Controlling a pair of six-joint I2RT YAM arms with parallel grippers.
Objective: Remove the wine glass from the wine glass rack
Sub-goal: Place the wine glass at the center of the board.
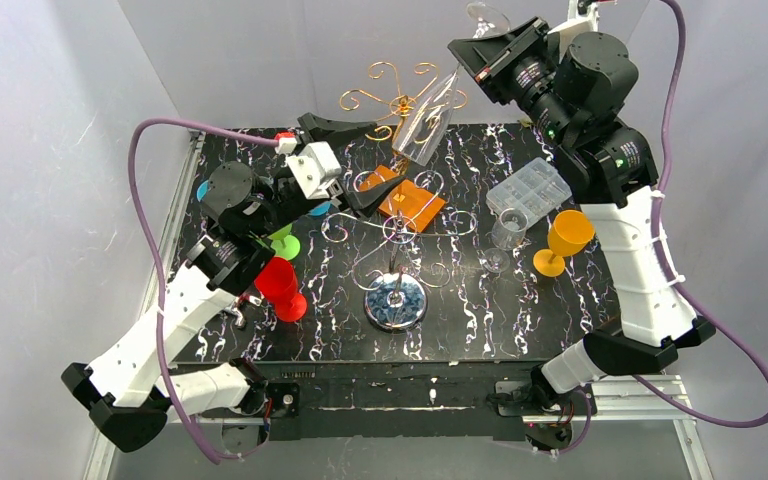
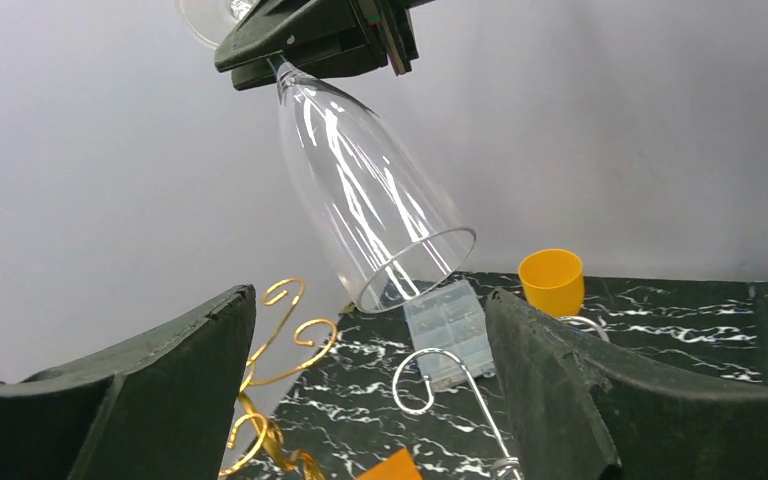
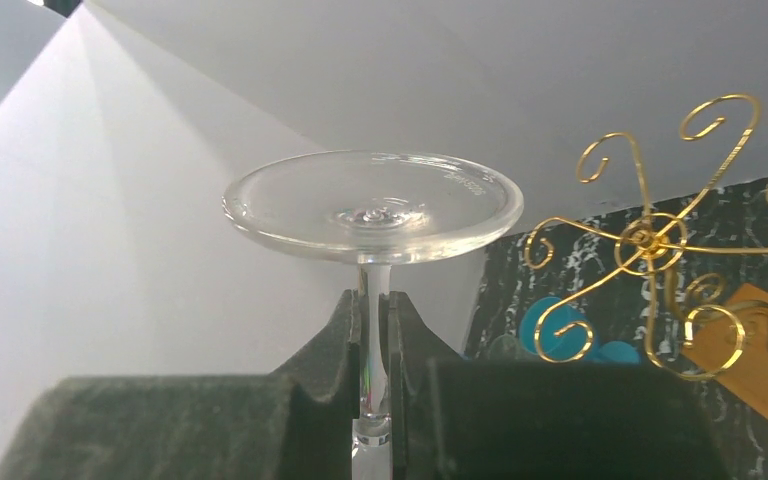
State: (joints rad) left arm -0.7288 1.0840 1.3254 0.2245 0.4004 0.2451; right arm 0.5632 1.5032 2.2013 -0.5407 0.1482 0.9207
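The wine glass [image 1: 428,125] is clear and hangs upside down and tilted, foot up at the back. My right gripper [image 1: 480,50] is shut on its stem [image 3: 373,340], just under the round foot [image 3: 372,205]. One wine glass rack [image 1: 400,100] has gold scroll arms; a separate one in front of it has silver arms and a round shiny base [image 1: 395,302]. The bowl [image 2: 375,210] hangs in the air to the right of the gold scrolls [image 2: 280,340], apart from them. My left gripper [image 1: 368,162] is open and empty beside the gold rack's pole, below the bowl.
A flat orange square block [image 1: 410,200] lies behind the silver rack. A red goblet [image 1: 282,288] and a green glass [image 1: 285,243] stand at the left. A clear compartment box [image 1: 528,190], a clear glass [image 1: 505,232] and an orange goblet [image 1: 565,240] stand at the right.
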